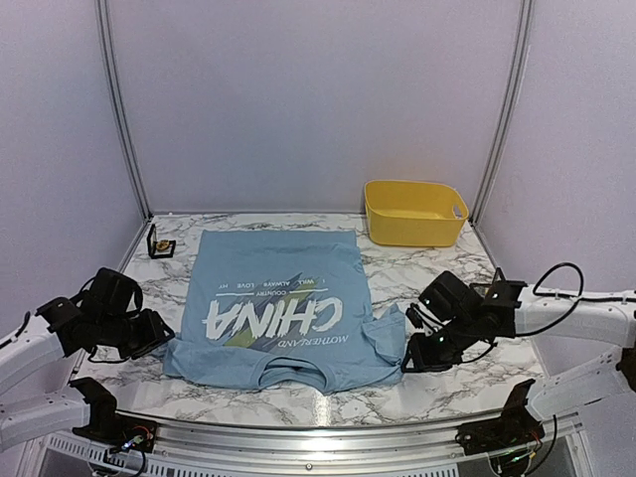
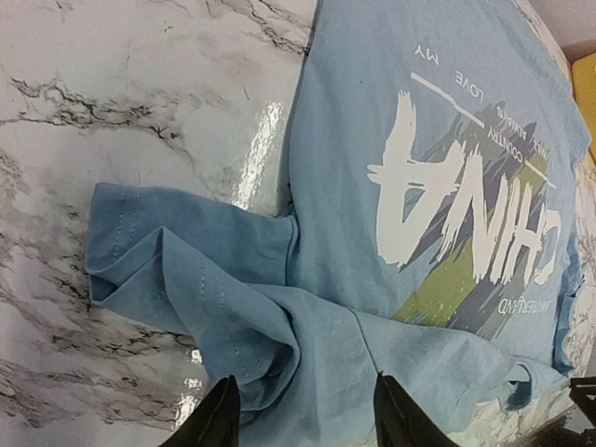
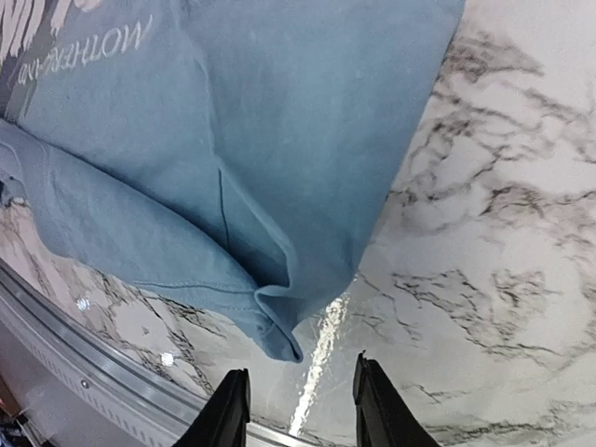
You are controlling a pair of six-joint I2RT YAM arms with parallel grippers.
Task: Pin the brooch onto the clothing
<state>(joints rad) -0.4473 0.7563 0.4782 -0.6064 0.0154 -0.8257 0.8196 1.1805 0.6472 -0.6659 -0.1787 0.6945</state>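
Light blue short-sleeved T-shirt [image 1: 278,308] with big white "CHINA" lettering and green-yellow streaks is spread out mid-frame in the top view, on the white marble-pattern desk [image 1: 437,278]. The collar end points at the bottom of the frame, so the print reads upside down. Both sleeves are a bit rumpled, one at the lower left of the shirt and one at the lower right.

Left hand [image 2: 303,410] sits at that lower-left sleeve. Its two black fingers [image 2: 216,419] are spread apart over the bunched fabric, with nothing gripped between them. Right hand [image 3: 298,400] is at the lower-right sleeve, partly open and holding nothing. Its tips are over bare desk, just beside the folded sleeve edge.

Up in the far left corner of the desk there's a small gold-and-black object [image 1: 159,244], too tiny to make out properly. A yellow plastic basket [image 1: 412,212] sits at the upper right, right beside the shirt's far corner.
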